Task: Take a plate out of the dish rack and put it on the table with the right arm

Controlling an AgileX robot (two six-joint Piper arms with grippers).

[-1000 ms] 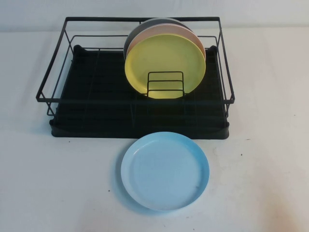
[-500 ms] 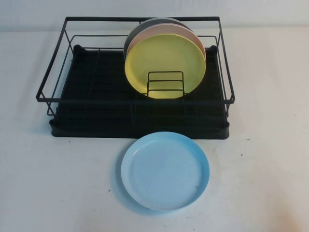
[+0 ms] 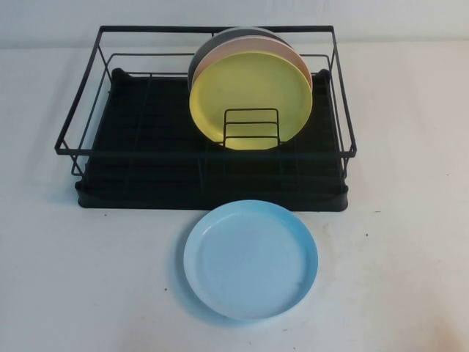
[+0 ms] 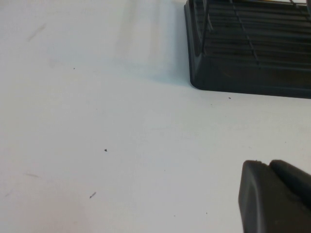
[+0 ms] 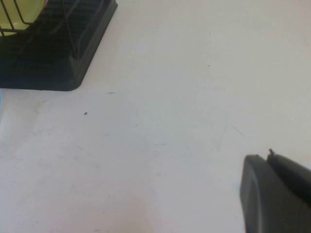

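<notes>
The light blue plate (image 3: 250, 259) lies flat on the white table (image 3: 410, 242), just in front of the black dish rack (image 3: 95, 147). Neither arm shows in the high view. My left gripper (image 4: 266, 164) shows in the left wrist view, shut and empty, low over bare table near the rack's corner (image 4: 233, 73). My right gripper (image 5: 266, 156) shows in the right wrist view, shut and empty, over bare table away from the rack's other corner (image 5: 63, 73).
A yellow plate (image 3: 250, 99) stands upright in the rack, with a pink plate (image 3: 289, 55) and a dark grey plate (image 3: 201, 55) behind it. A small wire holder (image 3: 250, 128) stands in front of them. The yellow plate's edge shows in the right wrist view (image 5: 24, 9).
</notes>
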